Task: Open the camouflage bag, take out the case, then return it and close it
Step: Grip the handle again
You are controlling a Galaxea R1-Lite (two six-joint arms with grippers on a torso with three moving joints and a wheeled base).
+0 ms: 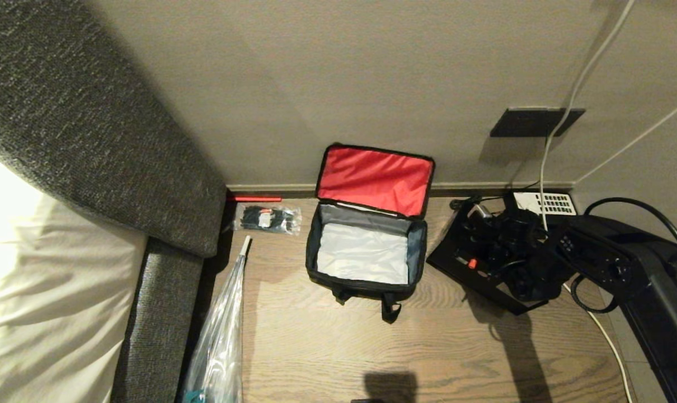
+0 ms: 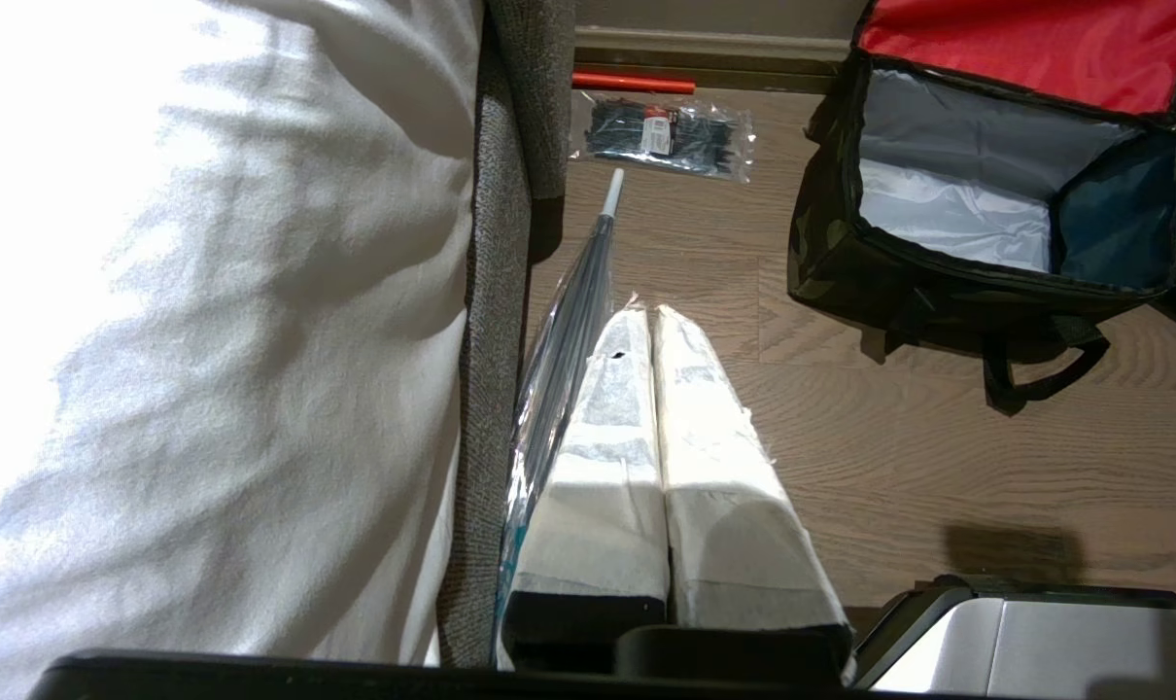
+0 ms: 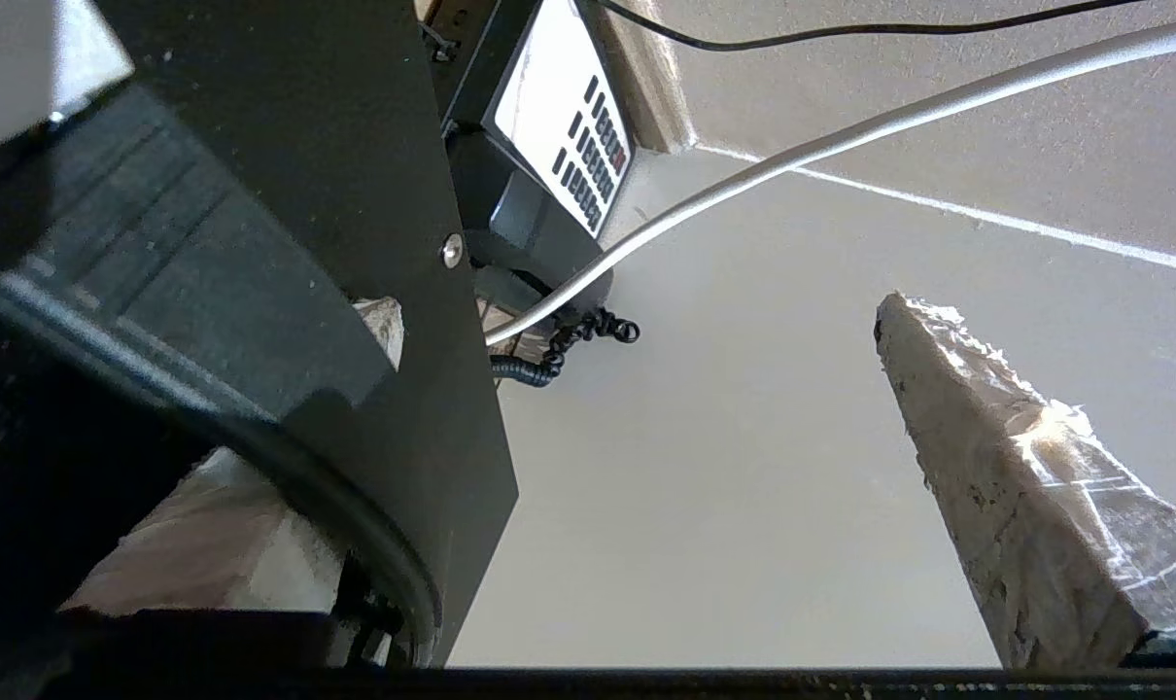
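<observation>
Fingers (image 3: 1016, 486) first: how do yours stand, and why? (student)

On my right gripper (image 3: 627, 506) they are spread wide, one to each side of a black panel that I take for the edge of the case (image 1: 453, 254). The far finger is apart from it, so I judge that nothing is clamped. (robot)

Where is the case? (student)

It lies flat on the floor (image 1: 327, 347), just to the right of the camouflage bag (image 1: 365, 286) and in front of the telephone (image 1: 542, 202), with my right gripper directly over it. (robot)

Why is the bag placed so? (student)

Its red lid (image 1: 375, 179) leans back against the wall, which keeps the mouth open and upward; the pale interior is empty. I judge the removal done and the return pending. (robot)

And your left gripper (image 2: 651, 321)? (student)

It is parked above the floor beside the bed, its pads pressed together, holding nothing. (robot)
</observation>
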